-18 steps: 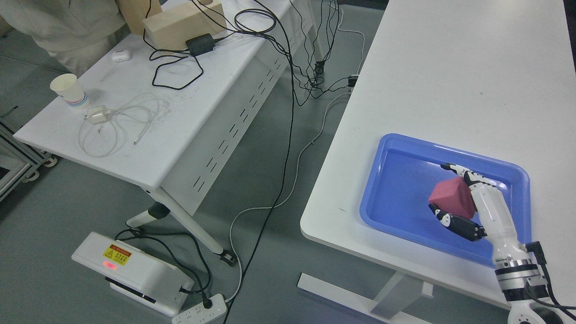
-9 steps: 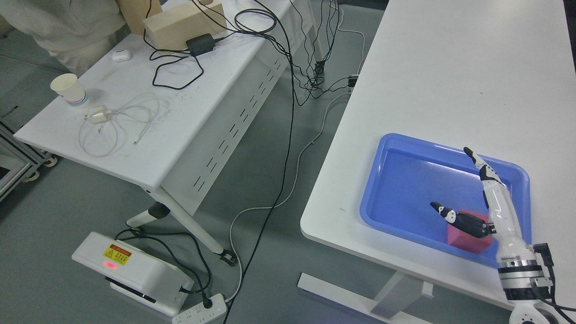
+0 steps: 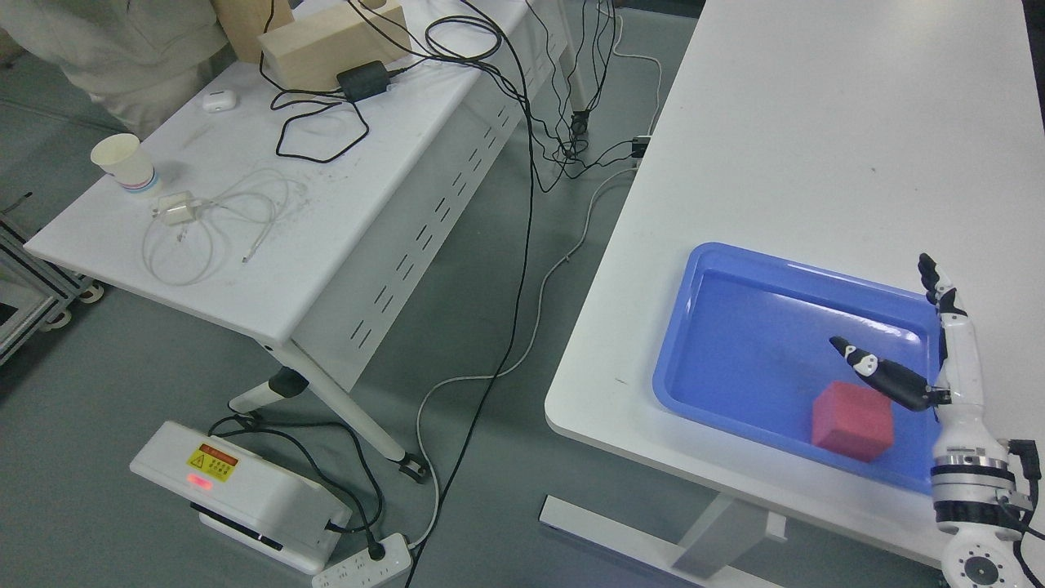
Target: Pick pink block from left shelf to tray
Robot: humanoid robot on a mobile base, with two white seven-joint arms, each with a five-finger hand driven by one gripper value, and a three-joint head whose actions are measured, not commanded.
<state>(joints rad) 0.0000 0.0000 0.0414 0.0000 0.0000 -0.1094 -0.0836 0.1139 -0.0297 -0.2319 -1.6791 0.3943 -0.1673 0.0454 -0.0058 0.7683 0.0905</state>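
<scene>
The pink block (image 3: 851,420) lies in the blue tray (image 3: 718,343), near the tray's front right corner. My right hand (image 3: 939,359) hovers over the tray's right rim, just right of and above the block, clear of it. Its fingers (image 3: 932,282) point straight up the picture and the thumb (image 3: 878,376) sticks out to the left, so the hand is open and holds nothing. The left arm is out of view.
The tray rests on a white table (image 3: 816,147) near its front edge. To the left stands a second white table (image 3: 269,180) with a paper cup (image 3: 124,163), cables and a wooden box (image 3: 331,45). A person stands at the top left. Cables and a power strip (image 3: 363,565) lie on the floor.
One second ago my right hand gripped the block above the tray. It let the block drop into the tray's front right corner, then moved right and up with fingers straightened.
</scene>
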